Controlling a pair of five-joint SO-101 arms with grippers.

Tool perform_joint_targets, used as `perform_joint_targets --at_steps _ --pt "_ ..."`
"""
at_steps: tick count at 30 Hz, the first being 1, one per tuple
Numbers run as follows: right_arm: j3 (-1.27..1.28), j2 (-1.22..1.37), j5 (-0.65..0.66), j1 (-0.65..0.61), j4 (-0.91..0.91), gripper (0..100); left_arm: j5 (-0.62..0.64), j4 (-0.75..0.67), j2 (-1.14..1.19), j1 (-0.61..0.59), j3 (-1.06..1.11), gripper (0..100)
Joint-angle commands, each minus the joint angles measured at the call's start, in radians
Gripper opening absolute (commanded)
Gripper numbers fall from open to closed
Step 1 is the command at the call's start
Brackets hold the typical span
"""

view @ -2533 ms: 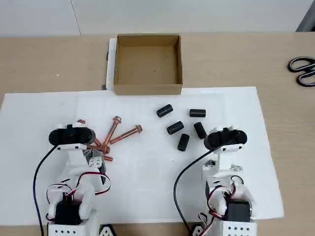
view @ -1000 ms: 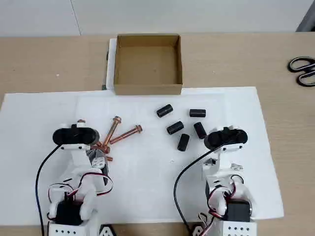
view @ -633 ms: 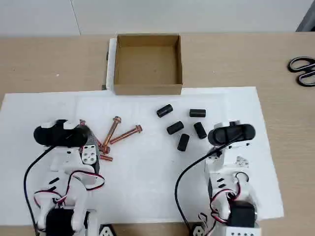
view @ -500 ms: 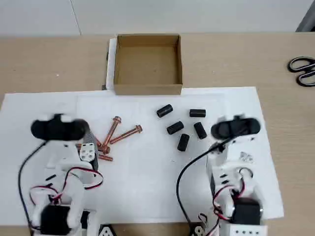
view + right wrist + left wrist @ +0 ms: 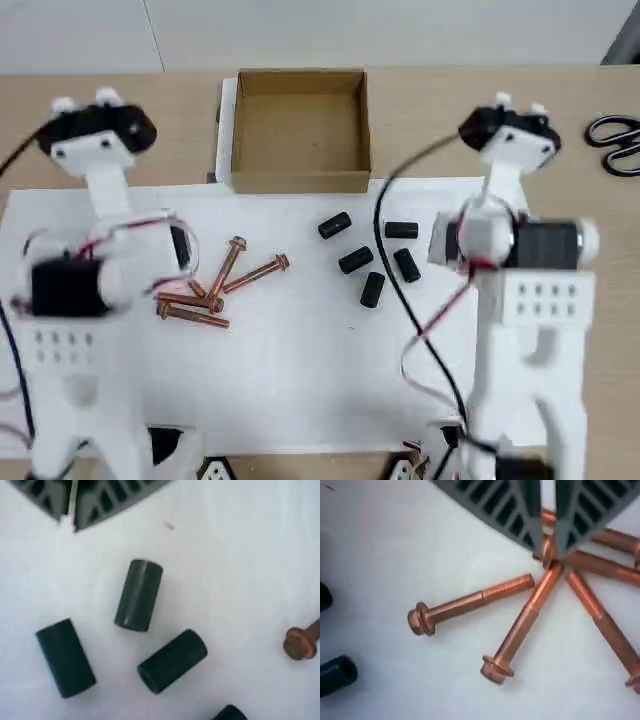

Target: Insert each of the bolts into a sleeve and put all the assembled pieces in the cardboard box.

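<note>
My left pincer (image 5: 549,550) and right pincer (image 5: 70,517), both pressed together, empty.
Bolts (image 5: 470,603) by left, sleeves (image 5: 138,595) by right (scissors (image 5: 612,143) far off on desk (image 5: 420,120)).

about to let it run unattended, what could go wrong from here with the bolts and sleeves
1. The copper bolts lie fanned out with their threaded ends bunched together right below the left gripper. A grab there would likely pinch two at once or drag the neighbours along.
2. The black sleeves lie on their sides, close together. A nudge while picking one could roll it away or knock the next one.
</note>
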Motion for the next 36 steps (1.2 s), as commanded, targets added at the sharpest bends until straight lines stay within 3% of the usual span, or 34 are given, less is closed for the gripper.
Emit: perform_joint_targets --at_steps 1,4,9,16,25,36 --pt "-0.08 0.045 0.032 -0.002 0.036 0.4 -0.086 0.025 0.091 -0.002 -0.081 1" --pt "-0.069 0.051 0.132 -0.004 0.038 0.4 -0.183 0.026 0.138 -0.002 -0.079 1" --pt "0.026 0.051 0.43 -0.004 0.036 0.4 -0.293 0.02 0.229 -0.002 -0.044 1" --pt "0.19 0.051 0.606 -0.039 -0.03 7.2 -0.342 0.014 0.381 -0.003 0.002 1" --pt "0.281 0.151 0.609 -0.056 -0.171 8.3 -0.339 -0.031 0.46 -0.003 0.001 1" --pt "0.068 0.41 0.597 -0.053 -0.214 12.3 -0.339 -0.084 0.539 -0.003 -0.001 1"
